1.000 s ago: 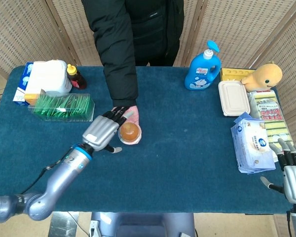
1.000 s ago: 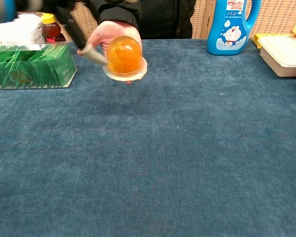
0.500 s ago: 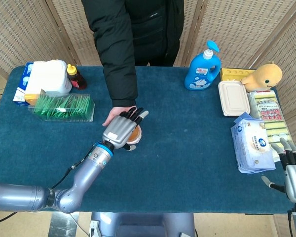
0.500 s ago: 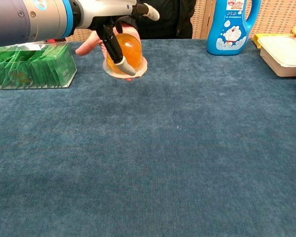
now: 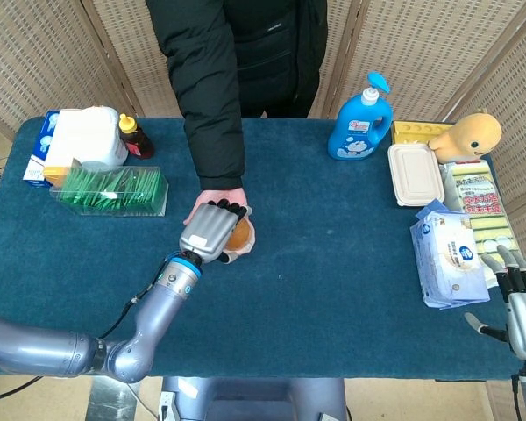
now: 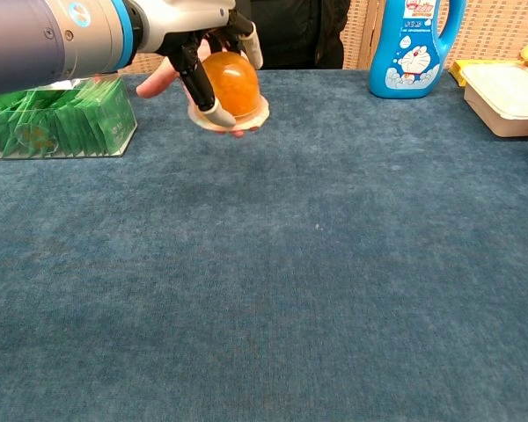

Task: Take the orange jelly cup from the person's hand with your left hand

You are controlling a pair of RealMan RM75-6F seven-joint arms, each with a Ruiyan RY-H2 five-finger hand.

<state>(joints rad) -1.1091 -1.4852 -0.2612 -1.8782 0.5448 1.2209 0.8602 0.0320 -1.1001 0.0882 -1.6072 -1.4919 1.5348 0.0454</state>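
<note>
Overhead, the robot's grey left hand lies over the domed orange jelly cup, fingers curled around its top; the cup rests in the person's bare upturned palm, which shows just beyond the robot's fingers. A clear box of green sachets stands farther out on the left hand's outer side, on the dark blue cloth-covered table. The robot's right hand hovers at the table's near right corner, fingers spread, grasping nothing, just beside a blue-and-white tissue pack.

From the chest view, the left hand wraps the jelly cup, thumb pressing its side; the person's palm shows behind, underneath the cup's rim.
</note>
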